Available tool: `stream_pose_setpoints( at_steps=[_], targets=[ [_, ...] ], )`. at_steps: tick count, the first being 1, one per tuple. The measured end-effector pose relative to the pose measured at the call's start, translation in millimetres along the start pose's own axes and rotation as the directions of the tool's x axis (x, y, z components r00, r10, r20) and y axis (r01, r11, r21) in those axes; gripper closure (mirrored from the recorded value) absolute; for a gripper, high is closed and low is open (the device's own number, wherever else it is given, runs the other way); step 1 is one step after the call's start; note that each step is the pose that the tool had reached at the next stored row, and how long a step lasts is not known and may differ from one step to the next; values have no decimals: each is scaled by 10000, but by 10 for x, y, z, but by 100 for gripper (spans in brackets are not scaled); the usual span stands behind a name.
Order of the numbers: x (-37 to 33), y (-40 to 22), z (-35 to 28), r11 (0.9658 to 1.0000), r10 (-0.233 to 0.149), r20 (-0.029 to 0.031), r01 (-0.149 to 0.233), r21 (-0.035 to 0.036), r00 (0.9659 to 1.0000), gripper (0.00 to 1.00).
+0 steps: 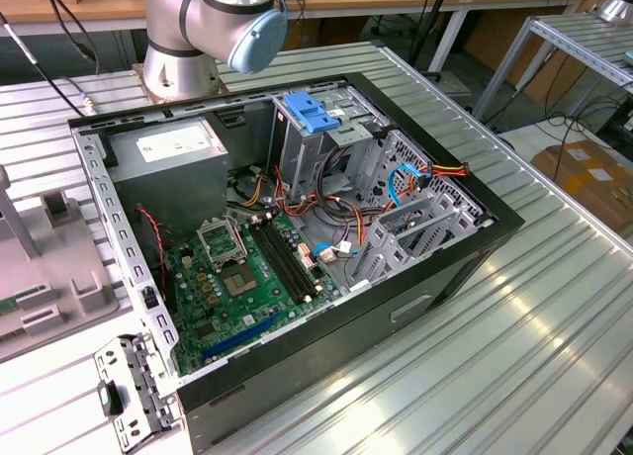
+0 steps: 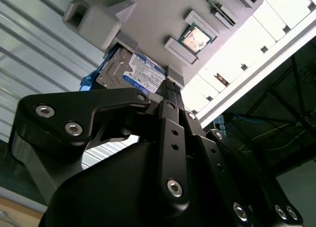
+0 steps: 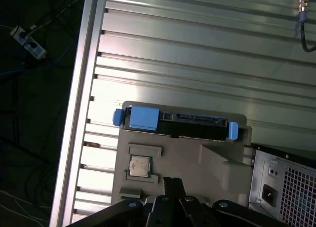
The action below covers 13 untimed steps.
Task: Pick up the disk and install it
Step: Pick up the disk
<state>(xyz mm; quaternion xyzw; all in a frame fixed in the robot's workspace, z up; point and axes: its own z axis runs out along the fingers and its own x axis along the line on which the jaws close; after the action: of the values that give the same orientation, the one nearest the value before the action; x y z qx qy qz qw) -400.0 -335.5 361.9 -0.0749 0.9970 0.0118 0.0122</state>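
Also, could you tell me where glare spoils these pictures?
In the second wrist view the table slats beside the grey tray blow out white; in the first wrist view they glare mildly; the exterior view is evenly lit.

No wording can be read. In the second wrist view the disk (image 2: 132, 71) carries a white-and-blue printed label (image 2: 146, 75); in the exterior view the power supply (image 1: 168, 173) bears a white sticker (image 1: 174, 142), its lettering too small to read.
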Motion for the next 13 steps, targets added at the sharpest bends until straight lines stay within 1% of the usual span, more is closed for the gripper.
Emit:
stream_pose_setpoints(
  at_steps=[13],
  targets=[
    [0,0,0,9987,-505,-11,505,-14,9987,89]
  ],
)
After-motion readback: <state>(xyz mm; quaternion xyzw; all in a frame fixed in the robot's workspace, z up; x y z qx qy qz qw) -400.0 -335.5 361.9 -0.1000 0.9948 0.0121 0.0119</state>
